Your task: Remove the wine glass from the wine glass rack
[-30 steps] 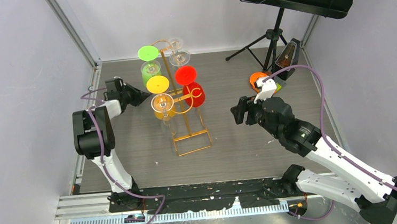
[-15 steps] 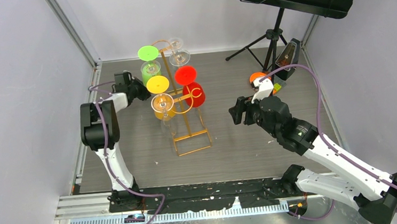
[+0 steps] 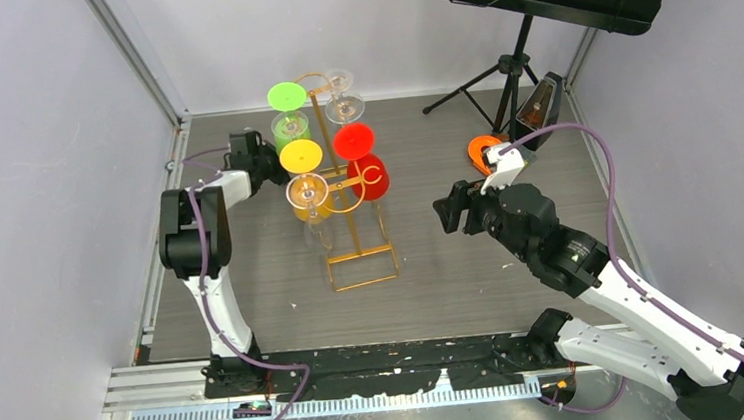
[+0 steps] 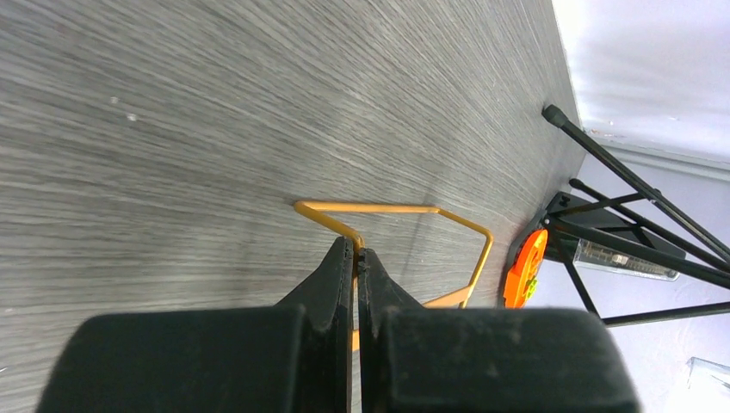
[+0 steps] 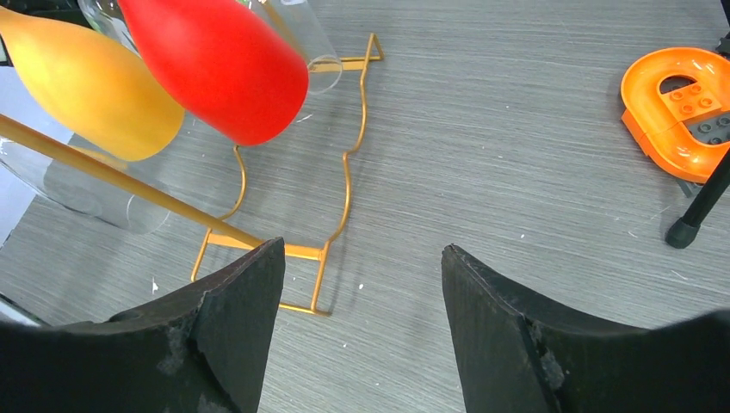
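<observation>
Two arms flank wine glass rack [image 3: 353, 234] | left gripper [image 3: 269, 166] pressed together, empty, near green wine glass [image 3: 288, 128] | right gripper [image 5: 361, 254] spread wide, empty, facing red wine glass [image 5: 219, 64]

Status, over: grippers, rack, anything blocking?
Left gripper shut, empty, beside wine glass rack. Right gripper open, facing red glass, hanging on rack. Nothing between.

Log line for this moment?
left pincer: shut, empty | right pincer: open, empty, facing wine glass rack | wine glasses: hung on rack, none gripped
</observation>
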Tool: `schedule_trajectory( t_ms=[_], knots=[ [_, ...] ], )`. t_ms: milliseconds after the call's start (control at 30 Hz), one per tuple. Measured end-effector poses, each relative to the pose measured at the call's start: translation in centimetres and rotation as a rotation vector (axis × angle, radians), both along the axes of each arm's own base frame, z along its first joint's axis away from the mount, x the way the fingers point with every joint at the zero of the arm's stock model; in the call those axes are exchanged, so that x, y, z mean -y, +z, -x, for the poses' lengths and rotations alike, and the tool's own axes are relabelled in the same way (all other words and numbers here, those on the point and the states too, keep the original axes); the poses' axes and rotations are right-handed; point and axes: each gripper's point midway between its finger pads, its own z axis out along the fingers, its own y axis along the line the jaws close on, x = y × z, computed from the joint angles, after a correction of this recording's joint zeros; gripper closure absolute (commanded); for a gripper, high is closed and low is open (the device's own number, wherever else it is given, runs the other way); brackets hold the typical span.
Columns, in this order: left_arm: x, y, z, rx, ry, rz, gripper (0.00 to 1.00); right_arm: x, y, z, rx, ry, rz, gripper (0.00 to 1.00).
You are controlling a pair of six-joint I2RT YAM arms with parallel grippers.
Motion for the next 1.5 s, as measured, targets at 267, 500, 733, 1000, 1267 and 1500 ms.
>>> schedule_trajectory(
  t_ms=[267, 500, 733, 1000, 1267, 1500],
  knots=[
    [2.7, 0.1, -0.2, -0.002, -0.036, 0.017, 1.0, 0.2, 0.0, 0.1, 0.0, -0.004, 0.002, 0.27],
    [5.4, 0.0, -0.6, -0.002, -0.067, 0.039, 1.0, 0.5, 0.2, 0.4, 0.004, -0.005, -0.002, 0.27],
    [8.2, 0.1, -1.1, 0.006, -0.091, 0.06, 1.0, 1.1, 0.9, 0.8, 0.024, -0.015, -0.016, 0.26],
    [9.3, 0.1, -1.0, 0.004, -0.102, 0.062, 0.88, 2.0, 0.8, 1.3, 0.021, -0.033, -0.006, 0.25],
    [8.0, -0.5, -0.2, -0.01, -0.09, 0.066, 0.74, 2.6, 1.1, 1.7, 0.022, -0.046, -0.022, 0.24],
    [5.0, -1.1, 1.4, -0.041, -0.051, 0.046, 0.71, 2.8, 0.6, 2.0, -0.004, -0.053, -0.017, 0.2]
  ],
)
